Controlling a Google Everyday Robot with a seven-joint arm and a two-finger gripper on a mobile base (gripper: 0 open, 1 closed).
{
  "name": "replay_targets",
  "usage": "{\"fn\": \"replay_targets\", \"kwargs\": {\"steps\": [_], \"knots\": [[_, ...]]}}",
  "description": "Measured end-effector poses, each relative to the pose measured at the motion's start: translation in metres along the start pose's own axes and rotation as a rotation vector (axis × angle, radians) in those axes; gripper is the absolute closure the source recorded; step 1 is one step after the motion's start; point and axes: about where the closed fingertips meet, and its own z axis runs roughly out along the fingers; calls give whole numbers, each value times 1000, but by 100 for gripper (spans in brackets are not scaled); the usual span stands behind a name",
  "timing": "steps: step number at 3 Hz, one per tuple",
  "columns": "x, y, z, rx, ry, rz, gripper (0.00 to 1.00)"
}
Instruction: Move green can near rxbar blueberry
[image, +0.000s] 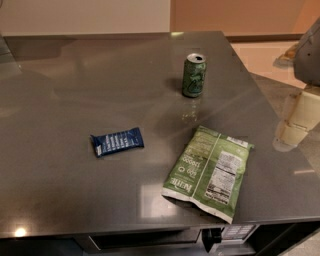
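The green can (194, 75) stands upright on the dark grey countertop (75, 90), towards the back and right of centre. The rxbar blueberry (117, 141), a flat dark-blue wrapper with white lettering, lies left of centre, well apart from the can. My gripper (296, 121) is at the right edge of the view, a grey arm segment with cream-coloured parts below it, off to the right of the can and not touching anything on the counter.
A large flat green chip bag (210, 171) lies near the counter's front edge, to the right of the bar and in front of the can. The counter's front edge runs along the bottom, with dark drawers below it.
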Motion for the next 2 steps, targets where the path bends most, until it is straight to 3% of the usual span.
{"fn": "replay_targets", "kwargs": {"steps": [1,2], "knots": [[-1,-4,-2,0,-13,5,0],[-4,-32,7,10,-47,68,0]]}}
